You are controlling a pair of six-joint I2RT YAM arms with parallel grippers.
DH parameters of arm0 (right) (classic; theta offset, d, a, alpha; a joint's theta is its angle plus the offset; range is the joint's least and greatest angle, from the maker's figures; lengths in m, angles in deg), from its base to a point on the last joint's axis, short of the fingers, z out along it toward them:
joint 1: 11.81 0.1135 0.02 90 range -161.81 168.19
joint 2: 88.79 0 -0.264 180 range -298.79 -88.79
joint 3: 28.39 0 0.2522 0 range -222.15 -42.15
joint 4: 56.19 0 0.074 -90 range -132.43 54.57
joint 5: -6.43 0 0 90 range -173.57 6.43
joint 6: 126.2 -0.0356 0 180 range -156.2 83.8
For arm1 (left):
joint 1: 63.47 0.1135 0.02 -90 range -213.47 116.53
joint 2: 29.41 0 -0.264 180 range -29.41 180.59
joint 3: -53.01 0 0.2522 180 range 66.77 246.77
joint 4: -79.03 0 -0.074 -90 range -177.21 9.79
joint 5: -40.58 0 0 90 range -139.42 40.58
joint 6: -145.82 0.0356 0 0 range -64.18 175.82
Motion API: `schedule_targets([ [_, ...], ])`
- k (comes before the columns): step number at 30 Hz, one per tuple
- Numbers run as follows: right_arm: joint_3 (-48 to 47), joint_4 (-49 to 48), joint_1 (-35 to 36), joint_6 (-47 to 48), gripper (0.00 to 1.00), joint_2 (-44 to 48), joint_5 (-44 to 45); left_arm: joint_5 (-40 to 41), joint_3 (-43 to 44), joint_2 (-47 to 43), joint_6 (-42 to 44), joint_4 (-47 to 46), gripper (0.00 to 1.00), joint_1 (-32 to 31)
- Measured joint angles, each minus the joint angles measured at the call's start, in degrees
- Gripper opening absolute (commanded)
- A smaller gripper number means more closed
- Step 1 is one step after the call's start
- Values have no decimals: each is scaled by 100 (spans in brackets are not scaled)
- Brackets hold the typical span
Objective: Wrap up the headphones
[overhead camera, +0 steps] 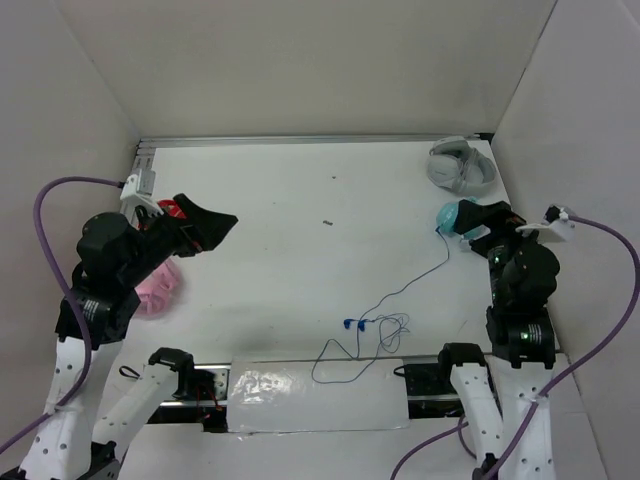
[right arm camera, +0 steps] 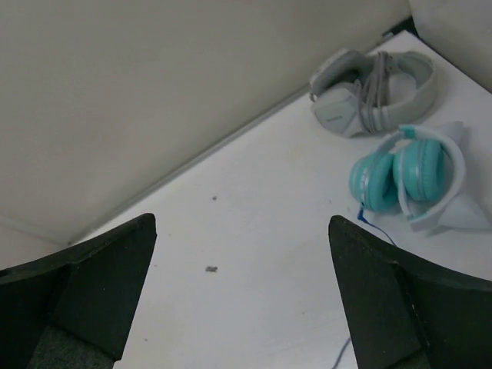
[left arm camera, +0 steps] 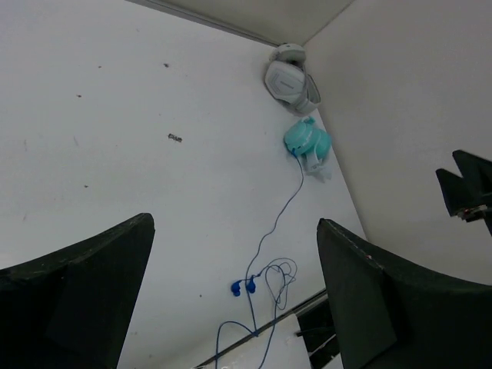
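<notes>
A: Position of the headphones [overhead camera: 450,214]?

B: Far right of the surface [overhead camera: 300,230], close to the right wall [overhead camera: 570,110]; teal cups side by side, white headband with pointed ears turned toward that wall; just in front of the grey-white headphones [overhead camera: 462,165], which sit in the far right corner; apart from them in the right wrist view.

A: Course of the cable [overhead camera: 405,290]?

B: Thin and blue; leaves the teal cup nearest the centre, runs loose toward the near edge, ends in several slack loops just beyond the clear sheet [overhead camera: 320,398]; two small blue pieces [overhead camera: 352,324] among the loops; not wound about anything.

A: State of the right gripper [overhead camera: 482,222]?

B: Spread wide, nothing between the fingers [right arm camera: 92,284]; raised beside the headphones [right arm camera: 406,174], no contact visible in the wrist view; cable [right arm camera: 377,229] passing below the right-hand finger.

A: And the left gripper [overhead camera: 207,222]?

B: Also spread wide and empty; held above the far left of the surface, well apart from the headphones [left arm camera: 307,141]; pointed across toward them, with the cable [left arm camera: 278,219] loops seen between its fingers [left arm camera: 84,292]; pink headphones [overhead camera: 158,285] lying under the left arm.
</notes>
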Motion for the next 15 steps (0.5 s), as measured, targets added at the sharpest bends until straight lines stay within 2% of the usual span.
schedule_targets([
  [3, -133, 503, 0, -26, 100, -411, 199, 337, 236, -2, -197, 380, 99, 0],
  [7, -765, 1316, 0, -323, 100, -1279, 686, 588, 461, 37, -330, 754, 99, 0],
  [15, -1051, 1805, 0, -278, 100, -2509, 111, 754, 1357, 1204, -492, 1484, 99, 0],
])
